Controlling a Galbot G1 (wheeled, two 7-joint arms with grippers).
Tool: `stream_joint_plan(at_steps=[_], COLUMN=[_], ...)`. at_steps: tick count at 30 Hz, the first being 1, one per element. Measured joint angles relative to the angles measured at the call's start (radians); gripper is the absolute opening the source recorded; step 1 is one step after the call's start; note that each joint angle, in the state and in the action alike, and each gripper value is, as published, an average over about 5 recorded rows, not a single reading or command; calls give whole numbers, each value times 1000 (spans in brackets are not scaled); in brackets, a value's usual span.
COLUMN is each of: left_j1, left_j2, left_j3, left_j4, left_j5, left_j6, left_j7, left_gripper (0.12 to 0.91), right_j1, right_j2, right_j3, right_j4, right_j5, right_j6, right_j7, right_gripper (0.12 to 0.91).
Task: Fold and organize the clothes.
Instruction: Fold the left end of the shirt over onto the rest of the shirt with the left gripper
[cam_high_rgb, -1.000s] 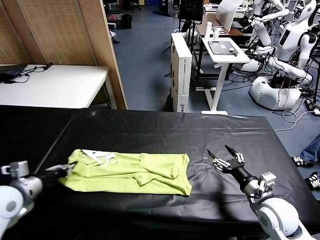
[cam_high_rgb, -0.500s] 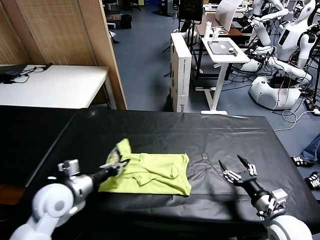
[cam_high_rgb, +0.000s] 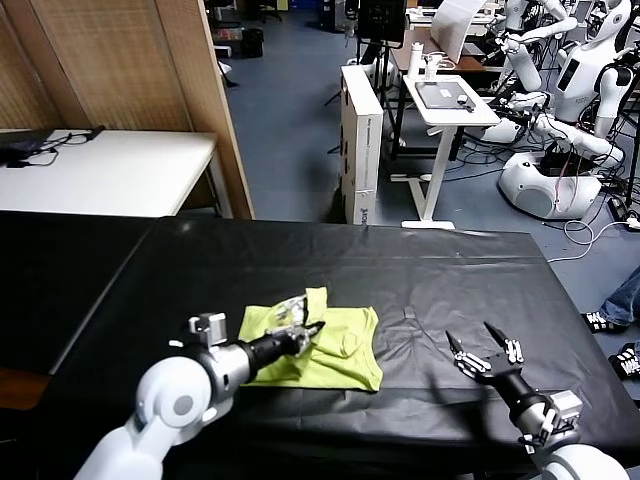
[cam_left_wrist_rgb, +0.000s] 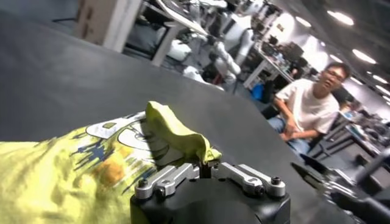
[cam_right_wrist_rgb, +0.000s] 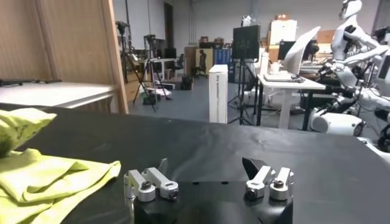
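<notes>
A: Where does the lime yellow-green short-sleeved cotton T-shirt (cam_high_rgb: 325, 345) lie now?

B: On the black cloth-covered surface (cam_high_rgb: 400, 270), near its front edge and about midway along it. Its long axis runs side to side, parallel to that front edge. One end is lifted and doubled over toward the robot's right, so the white print (cam_left_wrist_rgb: 122, 137) faces up near the raised fold.

A: Which arm has it?

B: The left gripper (cam_high_rgb: 305, 331). Its fingers are pinched narrow on the lifted edge of the cloth, and the left wrist view shows a ridge of fabric standing up just beyond them. The gripper is above the shirt's left half, reaching across from the robot's left.

A: And the other one?

B: The right gripper (cam_high_rgb: 485, 357) waits near the front right part of the surface, fingers spread wide and holding nothing. It is apart from the shirt, with the right-hand hem just to its left.

A: So what does the next move turn on?

B: I judge it's the fold line. The held edge has to travel along the long axis and land on the flat right half, so the left arm is the nearer one for that
</notes>
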Motion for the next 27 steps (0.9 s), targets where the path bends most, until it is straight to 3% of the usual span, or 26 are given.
stream_joint_plan(at_steps=[13,27], left_j1=[-25,-28], left_j2=[-67,-128], left_j3=[49,56], left_j4=[45,102], left_j5=[29,81], left_j6=[0,0], left_j7=[-35,-31], left_gripper=[198,198], right_j1=[-1,9], right_j2=[-5,7], right_j3=[-15,-43], right_j4=[0,-3], right_j5=[-7,-27], right_j6=[-1,-3], right_j7=[-1,-1], right_gripper=[907,907])
